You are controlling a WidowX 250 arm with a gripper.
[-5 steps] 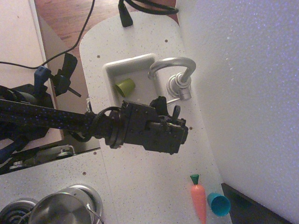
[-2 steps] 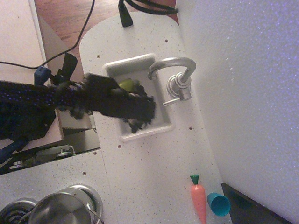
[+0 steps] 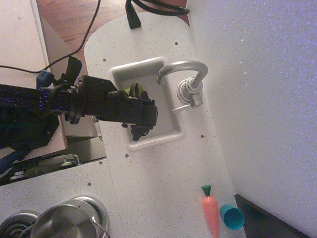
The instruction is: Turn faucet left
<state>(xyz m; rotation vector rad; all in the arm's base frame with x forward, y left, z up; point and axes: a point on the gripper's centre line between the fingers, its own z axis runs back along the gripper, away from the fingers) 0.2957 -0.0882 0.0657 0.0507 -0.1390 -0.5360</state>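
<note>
The matte silver faucet (image 3: 187, 82) stands at the right rim of the white toy sink (image 3: 143, 65). Its arched spout curves left, with the tip over the sink's upper right corner. Its thin lever (image 3: 179, 108) points left from the ribbed base. My black gripper (image 3: 137, 111) reaches in from the left and hangs over the middle of the sink, left of the faucet and not touching it. Its fingers (image 3: 138, 131) show spread apart on either side of the body, with nothing between them.
A green cup (image 3: 130, 89) lies in the sink, partly hidden by the gripper. An orange toy carrot (image 3: 210, 213) and a blue cup (image 3: 231, 216) lie at the lower right. A steel pot (image 3: 64, 224) sits at the lower left. A white wall runs along the right. Cables (image 3: 132, 15) lie at the top.
The gripper has moved up and left, from the counter below the faucet to over the sink. The faucet spout and lever have not moved.
</note>
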